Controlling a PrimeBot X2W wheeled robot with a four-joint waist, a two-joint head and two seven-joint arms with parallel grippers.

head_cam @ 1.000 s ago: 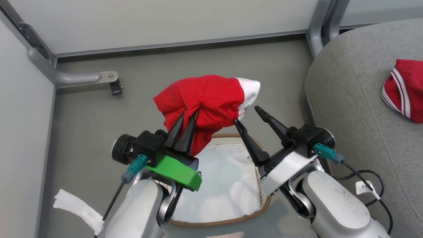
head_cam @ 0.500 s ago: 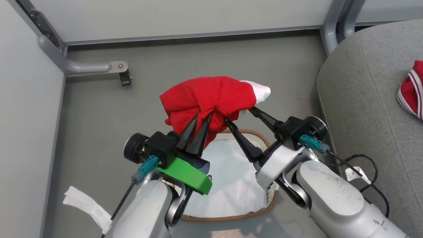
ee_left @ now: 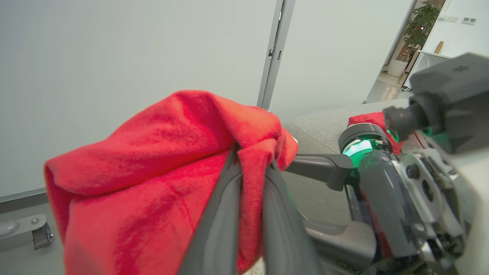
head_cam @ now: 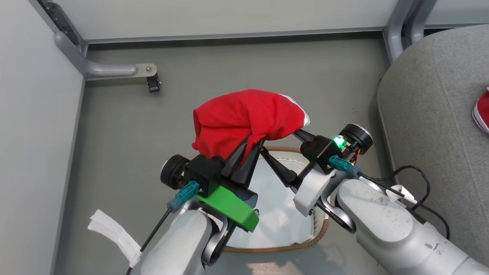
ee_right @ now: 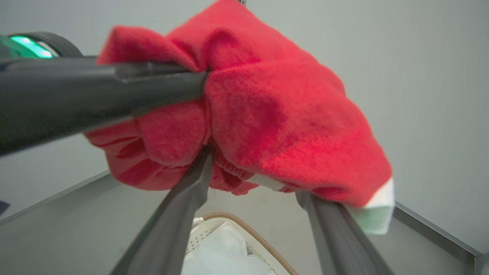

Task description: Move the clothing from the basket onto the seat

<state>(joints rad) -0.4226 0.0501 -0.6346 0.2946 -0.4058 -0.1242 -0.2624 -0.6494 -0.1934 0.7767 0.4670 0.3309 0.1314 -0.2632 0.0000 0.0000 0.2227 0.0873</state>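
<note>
A plain red garment (head_cam: 248, 118) with a white edge hangs in the air above the basket (head_cam: 305, 238), and my left gripper (head_cam: 254, 140) is shut on a fold of it. In the left wrist view the red garment (ee_left: 153, 172) bunches over the pinched fingers (ee_left: 225, 214). My right gripper (head_cam: 279, 142) stands open, its two fingers spread under the cloth from the right. In the right wrist view the garment (ee_right: 275, 114) drapes over both fingers (ee_right: 187, 206). The seat (head_cam: 431, 114) lies to the right, with a red white-striped jersey (head_cam: 482, 118) on it.
A white cloth sheet (head_cam: 275, 217) lines the basket. Pale wall panels with a grey metal frame (head_cam: 99, 70) and a small castor bracket (head_cam: 153, 82) close off the back and left. A white tag hangs on my left arm's cable; a black cable (head_cam: 416, 179) runs beside the seat.
The camera has swung, shifting the whole picture to the right. My right gripper has moved left so that its open fingers now reach under the garment; the left stays shut on it.
</note>
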